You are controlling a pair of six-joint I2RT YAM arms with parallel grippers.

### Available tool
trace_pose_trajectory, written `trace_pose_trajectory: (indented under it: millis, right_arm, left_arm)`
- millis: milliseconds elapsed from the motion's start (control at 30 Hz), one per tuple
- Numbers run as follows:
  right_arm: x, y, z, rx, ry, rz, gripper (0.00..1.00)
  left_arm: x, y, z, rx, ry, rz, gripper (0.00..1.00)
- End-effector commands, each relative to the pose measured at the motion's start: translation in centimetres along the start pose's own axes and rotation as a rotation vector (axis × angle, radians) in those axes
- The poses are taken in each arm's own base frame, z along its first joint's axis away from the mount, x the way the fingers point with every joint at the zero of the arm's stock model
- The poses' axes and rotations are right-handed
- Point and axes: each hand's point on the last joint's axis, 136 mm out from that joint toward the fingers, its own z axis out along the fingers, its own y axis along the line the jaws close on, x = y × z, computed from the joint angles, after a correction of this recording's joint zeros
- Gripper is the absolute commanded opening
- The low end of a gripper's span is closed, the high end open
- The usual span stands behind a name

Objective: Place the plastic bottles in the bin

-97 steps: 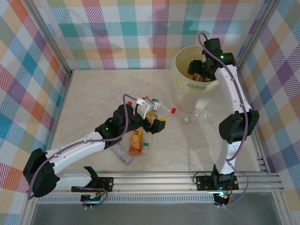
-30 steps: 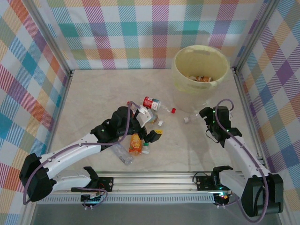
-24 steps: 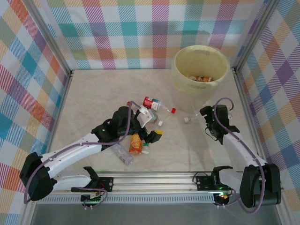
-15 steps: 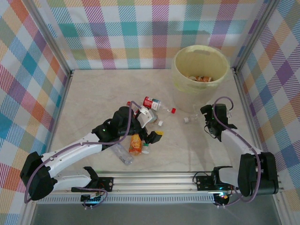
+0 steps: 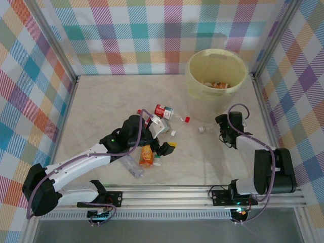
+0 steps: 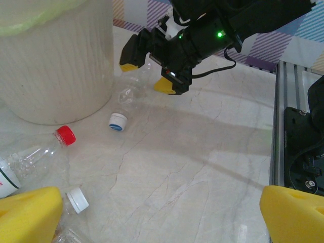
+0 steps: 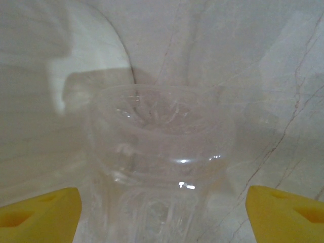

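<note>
Here, nearest the arm bases, a squashed clear bottle [image 5: 132,167] and an orange-labelled bottle [image 5: 147,154] lie close together on the marble-patterned table [image 5: 101,101]. Just beyond them the left gripper [image 5: 166,135] hangs well above the table with its yellow pads spread as wide as they go and nothing between them. A red-labelled bottle [image 5: 166,111] with a red cap lies a little farther out.

To the right, the right gripper [image 5: 219,127] is down at table level, straddling an unlabelled clear bottle [image 7: 162,167] that lies on its side. Its wrist view puts a pad on each side of the bottle body. The jaws stand apart and I see no contact yet, so nothing is gripped.

Farthest back, the pale yellow bin [image 5: 202,98] stands upright near the right rear corner. Several bottles with orange labels already rest in its bottom.

By my judgement the work is partly done. Some bottles are binned and at least four are left on the table. The clear one under the right gripper looks like the next candidate.
</note>
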Motion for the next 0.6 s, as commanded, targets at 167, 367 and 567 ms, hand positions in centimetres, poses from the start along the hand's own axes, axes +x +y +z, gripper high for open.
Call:
trace_pose_trajectory:
  millis: [167,367,567]
  right_arm:
    - [-0.3,1.3,1.4,-0.047,0.007,0.024,0.78]
    - [-0.2,1.3,2.1,-0.036,0.012,0.024,0.73]
    - [-0.3,1.0,2.3,-0.027,0.017,0.022,0.66]
  left_arm:
    - [-1.2,-0.8,0.2,0.030,-0.028,0.010,1.00]
    - [-1.1,-0.7,0.3,0.027,-0.026,0.012,1.00]
    - [-1.2,-0.7,0.2,0.025,-0.026,0.015,1.00]
